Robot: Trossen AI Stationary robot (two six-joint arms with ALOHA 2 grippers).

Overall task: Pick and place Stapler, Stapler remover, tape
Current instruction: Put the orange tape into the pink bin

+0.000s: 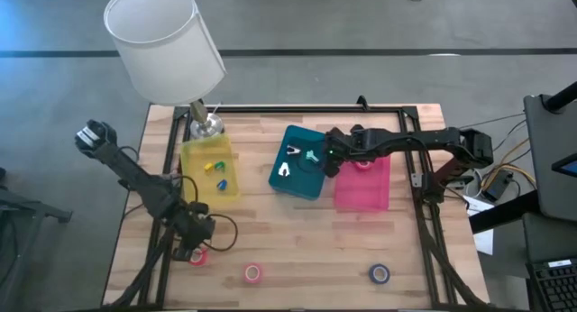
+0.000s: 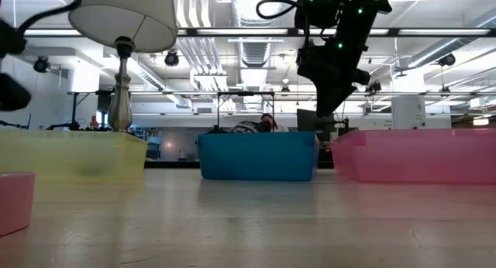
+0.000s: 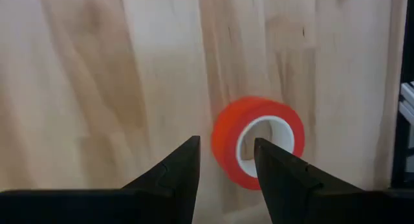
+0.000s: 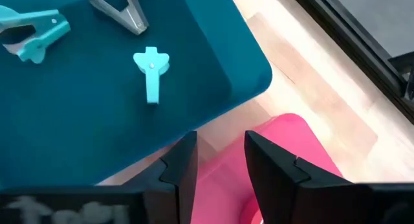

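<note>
A red tape roll lies flat on the wooden table near its left near corner. My left gripper is low over it and open, with one finger over the roll's pale centre and the other outside its wall. A pink roll and a blue roll lie along the near edge. My right gripper is open and empty, raised above the seam between the teal bin and the pink bin. Staple removers lie in the teal bin. My left gripper comes at the red roll from above, its fingers on either side of the roll's wall. One finger covers part of the ring, and I cannot tell whether it touches the roll.
A yellow bin with small coloured staplers stands at the far left, beside a lamp with a white shade. The three bins stand in a row across the far half. Bare wood lies between the bins and the rolls.
</note>
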